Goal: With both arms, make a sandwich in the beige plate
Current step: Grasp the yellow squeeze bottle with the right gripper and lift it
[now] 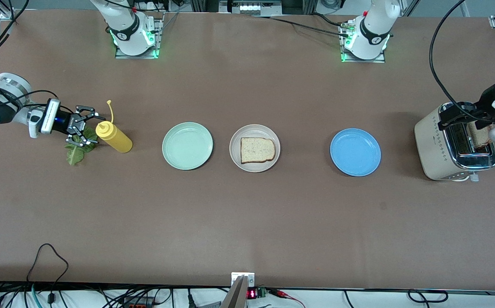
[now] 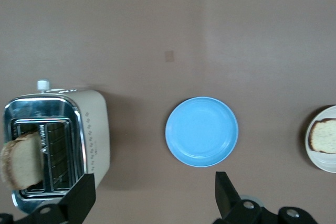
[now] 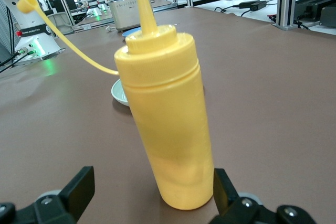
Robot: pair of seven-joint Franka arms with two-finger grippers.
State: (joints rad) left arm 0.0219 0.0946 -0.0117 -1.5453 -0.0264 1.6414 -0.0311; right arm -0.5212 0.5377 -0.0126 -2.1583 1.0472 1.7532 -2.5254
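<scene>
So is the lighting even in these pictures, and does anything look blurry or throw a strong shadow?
Front view: soft, even light; the toaster casts a faint shadow on the table, and green lamps glow at the arm bases. Left wrist view: sharp, with a soft shadow beside the blue plate. Right wrist view: the yellow bottle is crisp, the room in the distance slightly soft.

A wide brown matte tabletop (image 1: 247,222) is filling nearly the whole frame. Lying directly on it in a row across the middle are a round mint-green plate (image 1: 187,146), a round pale beige plate (image 1: 254,164) at the centre, and a round blue plate (image 1: 355,152). At the frame's middle left, a yellow plastic squeeze bottle (image 1: 114,137) with a tethered cap is standing just beside a ruffled green lettuce leaf (image 1: 75,153). At the middle right edge, a cream and chrome toaster (image 1: 433,145) is sitting. Two white green-lit robot bases (image 1: 136,36) are standing along the upper edge.
</scene>
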